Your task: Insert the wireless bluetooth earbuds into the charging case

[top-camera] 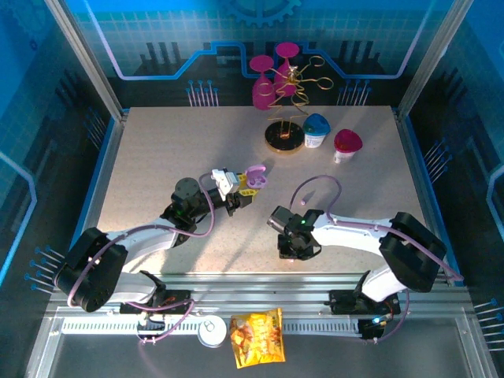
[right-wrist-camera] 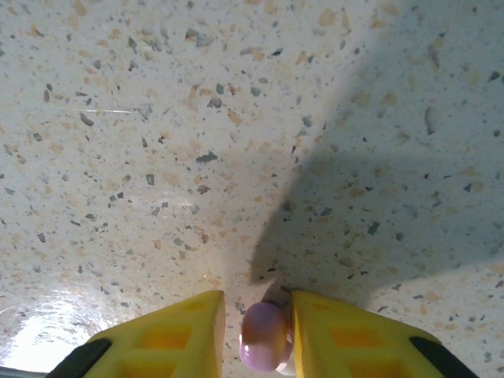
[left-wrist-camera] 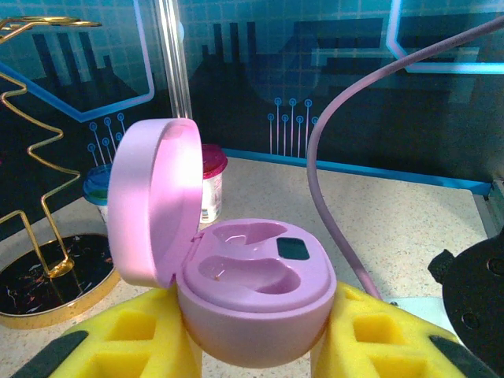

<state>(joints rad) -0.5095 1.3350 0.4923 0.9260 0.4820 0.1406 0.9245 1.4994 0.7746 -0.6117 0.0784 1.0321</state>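
The left gripper (left-wrist-camera: 252, 323) holds the lilac charging case (left-wrist-camera: 256, 287), with its yellow fingers (left-wrist-camera: 126, 342) pressed on both sides of the round bottom half. The lid (left-wrist-camera: 150, 201) stands open, and both little hollows inside look empty. Apart from it, the right gripper (right-wrist-camera: 257, 299) points down at the speckled table (right-wrist-camera: 157, 157). One lilac earbud (right-wrist-camera: 264, 337) sits between its two fingers. The jaws are close on either side of the bud, but I cannot tell if they squeeze it; there seems to be a thin gap on one side. I think the bud is very light, hard and smooth, so it could pop out or roll away if squeezed too hard. It is best held gently across its middle, with the pads flat on its two sides. The case looks light too, and a grip on its bottom half leaves the hollows free.
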